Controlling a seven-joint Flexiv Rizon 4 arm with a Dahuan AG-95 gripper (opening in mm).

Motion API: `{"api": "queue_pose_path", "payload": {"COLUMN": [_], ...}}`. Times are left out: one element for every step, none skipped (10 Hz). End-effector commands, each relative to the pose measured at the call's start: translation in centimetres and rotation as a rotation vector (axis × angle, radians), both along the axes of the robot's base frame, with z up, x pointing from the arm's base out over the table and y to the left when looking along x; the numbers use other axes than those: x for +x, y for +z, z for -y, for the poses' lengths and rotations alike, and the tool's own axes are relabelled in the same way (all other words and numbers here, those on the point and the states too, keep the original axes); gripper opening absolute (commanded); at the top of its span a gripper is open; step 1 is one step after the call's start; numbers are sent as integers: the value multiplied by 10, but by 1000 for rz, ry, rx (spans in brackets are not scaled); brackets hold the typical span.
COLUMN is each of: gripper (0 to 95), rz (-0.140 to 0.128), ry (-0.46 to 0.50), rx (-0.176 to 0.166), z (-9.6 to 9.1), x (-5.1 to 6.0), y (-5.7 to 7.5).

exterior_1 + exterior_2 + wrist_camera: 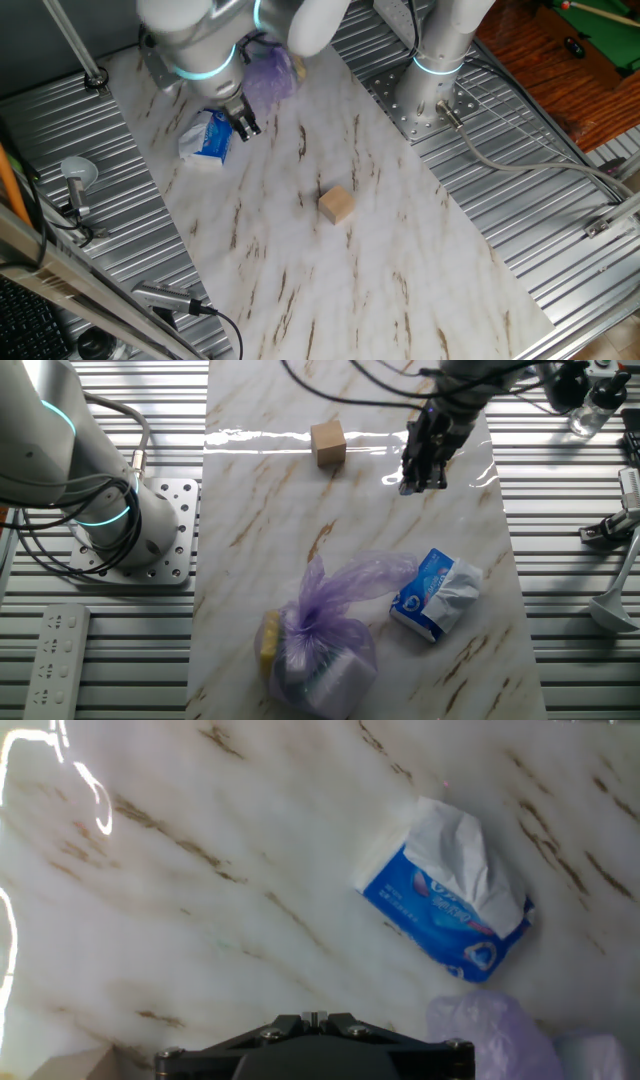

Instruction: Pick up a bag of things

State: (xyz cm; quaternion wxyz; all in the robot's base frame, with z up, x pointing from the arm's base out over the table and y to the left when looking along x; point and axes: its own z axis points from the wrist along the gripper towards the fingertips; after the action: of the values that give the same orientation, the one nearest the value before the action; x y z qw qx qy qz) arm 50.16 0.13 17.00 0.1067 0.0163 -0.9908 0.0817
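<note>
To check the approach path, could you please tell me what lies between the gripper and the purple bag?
Only the bag's loose neck and bare marble table; the other fixed view shows the gripper apart.

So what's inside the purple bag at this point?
Through the purple bag in the other fixed view, a yellow item shows at one side and a pale whitish block low down. The wrinkled plastic hides anything else.

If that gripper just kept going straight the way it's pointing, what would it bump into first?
Most likely the bare marble tabletop. The gripper points down at it; the blue-and-white packet and the purple bag sit off to one side. Depth is hard to judge.
</note>
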Motion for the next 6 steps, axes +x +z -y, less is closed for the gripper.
{"api": "queue_pose_path", "payload": {"gripper": [0, 0, 0, 0, 0, 0], "rz": [-36, -35, -34, -33, -33, -34], "ry": [83, 84, 81, 78, 78, 81], "rx": [-95, -93, -94, -95, -99, -108], "z": [1, 1, 1, 1, 1, 1], "x": [-1, -1, -1, -1, -1, -1], "y": [1, 1, 1, 1, 1, 1]}}
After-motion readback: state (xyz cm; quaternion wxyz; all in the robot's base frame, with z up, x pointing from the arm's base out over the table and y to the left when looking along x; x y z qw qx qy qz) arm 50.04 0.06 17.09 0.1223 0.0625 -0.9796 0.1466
